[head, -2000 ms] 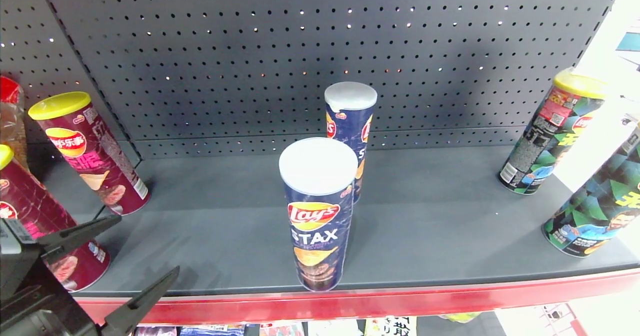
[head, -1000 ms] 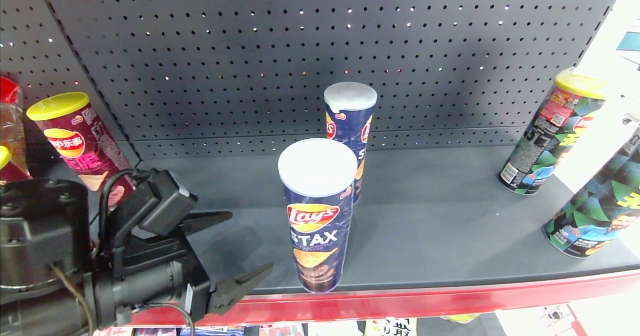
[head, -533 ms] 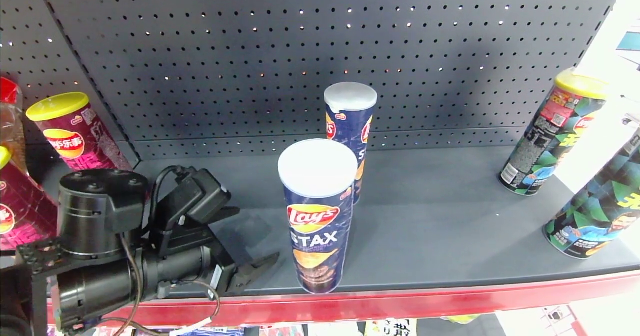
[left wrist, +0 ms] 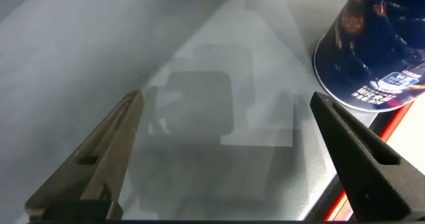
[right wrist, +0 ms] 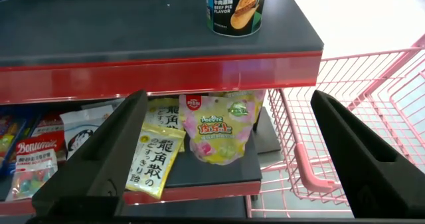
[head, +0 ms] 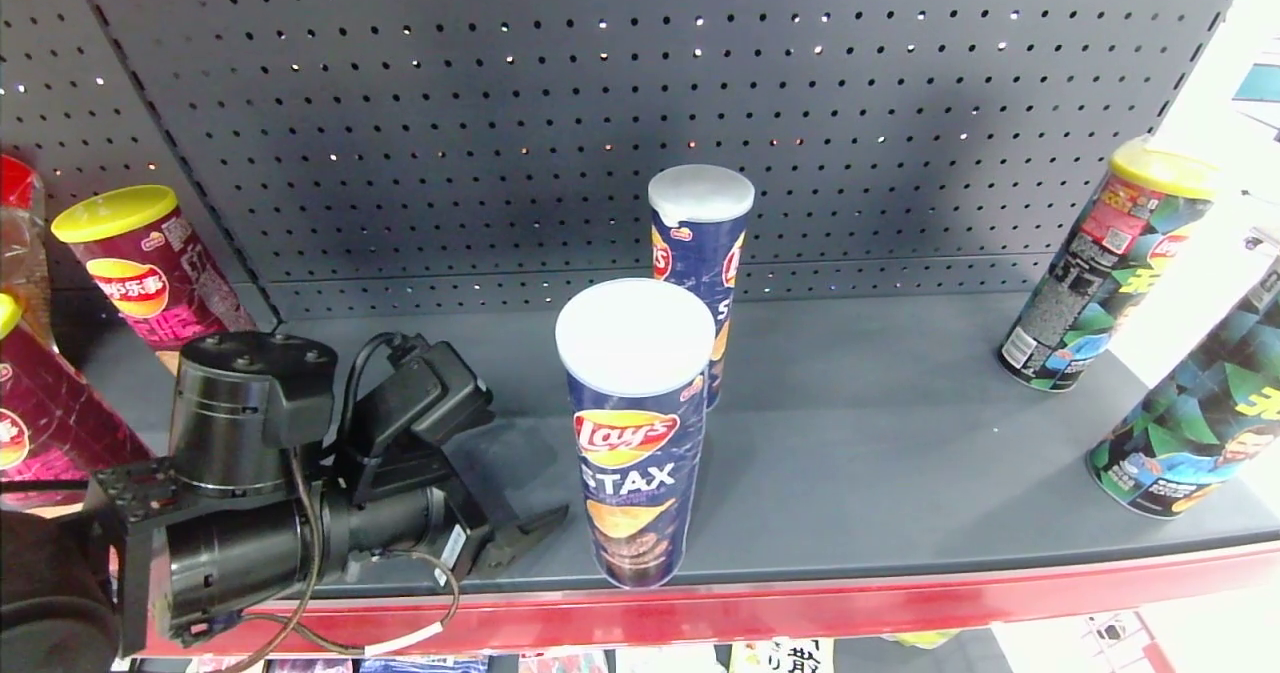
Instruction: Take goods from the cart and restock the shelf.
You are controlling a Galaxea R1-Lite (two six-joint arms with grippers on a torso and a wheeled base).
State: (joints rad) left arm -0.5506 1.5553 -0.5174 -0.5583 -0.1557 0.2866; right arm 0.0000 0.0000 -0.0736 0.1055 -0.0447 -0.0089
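Fingers of your left gripper are spread, low over the shelf at its front edge, just beside the front blue chip can (upright, apart from them). Your right gripper is spread too, near the cart.

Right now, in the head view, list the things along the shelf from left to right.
In order: rear maroon can → left gripper → front blue can → rear green can.
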